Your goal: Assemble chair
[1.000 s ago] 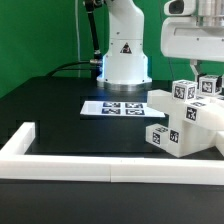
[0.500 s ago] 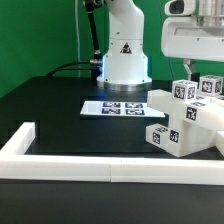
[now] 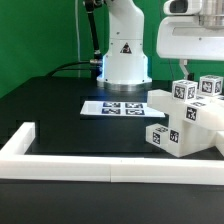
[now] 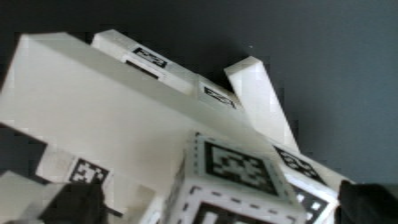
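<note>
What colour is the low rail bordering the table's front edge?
White; the rail shows best in the exterior view.

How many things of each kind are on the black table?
Chair assembly: 1
Marker board: 1
White border rail: 1
Robot arm base: 1
Total: 4

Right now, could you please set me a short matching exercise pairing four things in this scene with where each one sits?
Things:
1. chair
2. marker board
3. border rail
4. claw

Places:
A. along the table's near edge
B. flat on the table in front of the robot's base
C. just above the chair's posts
D. at the exterior view's right, on the table

Pairs: 1-D, 2-B, 3-A, 4-C
</note>
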You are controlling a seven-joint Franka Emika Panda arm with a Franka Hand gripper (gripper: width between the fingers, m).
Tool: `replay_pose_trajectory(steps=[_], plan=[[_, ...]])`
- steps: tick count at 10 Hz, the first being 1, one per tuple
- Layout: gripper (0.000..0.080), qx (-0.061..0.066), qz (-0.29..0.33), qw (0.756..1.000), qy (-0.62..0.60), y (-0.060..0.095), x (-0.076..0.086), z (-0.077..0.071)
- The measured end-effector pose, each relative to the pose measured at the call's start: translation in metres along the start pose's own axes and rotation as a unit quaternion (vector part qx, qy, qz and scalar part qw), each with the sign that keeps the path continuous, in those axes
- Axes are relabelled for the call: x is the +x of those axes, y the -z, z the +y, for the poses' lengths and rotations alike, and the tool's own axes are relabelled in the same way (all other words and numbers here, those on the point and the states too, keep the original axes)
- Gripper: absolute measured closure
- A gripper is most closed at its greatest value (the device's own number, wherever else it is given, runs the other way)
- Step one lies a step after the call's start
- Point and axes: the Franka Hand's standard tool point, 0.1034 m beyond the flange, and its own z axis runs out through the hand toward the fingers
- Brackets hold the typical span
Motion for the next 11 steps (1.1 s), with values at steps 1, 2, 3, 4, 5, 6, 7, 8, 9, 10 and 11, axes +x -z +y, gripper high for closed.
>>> replay_pose_trajectory(steps=[1,2,3,4,5,6,7,8,9,10,11], plan=[[0.0151,0.000,0.000,1.000,0.022,-0.0001,-0.0006,-0.0008],[0.0151,-0.002,0.001,0.997,0.071,0.0002,-0.0008,-0.0012],[0.0151,-0.003,0.001,0.994,0.105,0.0002,-0.0008,-0.0011],[0.0151,-0.003,0.001,0.992,0.125,0.0002,-0.0007,-0.0010],[0.0151,-0.005,0.001,0.985,0.173,0.0001,-0.0006,-0.0008],[0.0151,-0.005,0.001,0.978,0.209,0.0001,-0.0006,-0.0006],[0.0151,-0.005,0.001,0.969,0.246,0.0000,-0.0006,-0.0004],[0.0151,-0.006,0.001,0.961,0.277,-0.0001,-0.0005,-0.0001],[0.0151,-0.007,0.000,0.951,0.309,-0.0001,-0.0001,0.0006],[0.0151,-0.009,0.000,0.939,0.344,-0.0001,0.0005,0.0018],[0.0151,-0.009,0.000,0.931,0.366,-0.0001,0.0008,0.0025]])
